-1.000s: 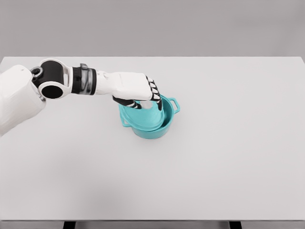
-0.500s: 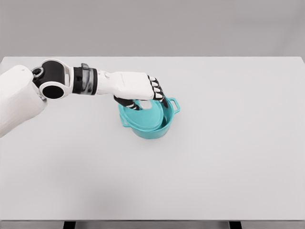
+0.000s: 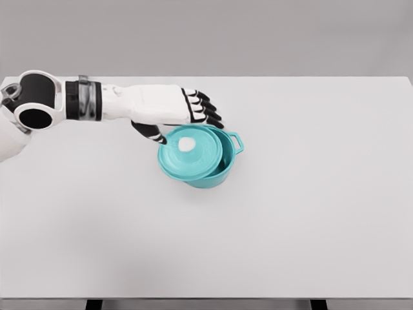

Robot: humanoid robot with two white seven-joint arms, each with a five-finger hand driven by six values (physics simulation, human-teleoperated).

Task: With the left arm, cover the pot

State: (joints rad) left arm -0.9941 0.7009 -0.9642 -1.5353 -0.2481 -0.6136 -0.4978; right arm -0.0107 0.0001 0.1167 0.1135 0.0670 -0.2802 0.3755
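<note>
A teal pot (image 3: 222,173) with side handles stands on the white table (image 3: 310,194), midway between its left and right edges. The teal lid (image 3: 200,158), with a white knob (image 3: 187,144), lies askew on the pot. It is shifted to the left and overhangs the rim, so the right part of the opening shows. My left hand (image 3: 186,126) hovers just above and behind the lid. It is open, its fingers (image 3: 205,111) are spread, and it holds nothing. The right arm is out of view.
The table's far edge meets a grey wall. The near table edge runs along the bottom of the view.
The left hand has let go of the lid, opened and drawn back to the left and up. The lid, tilted inside the pot before, now rests on the rim, off-centre.
</note>
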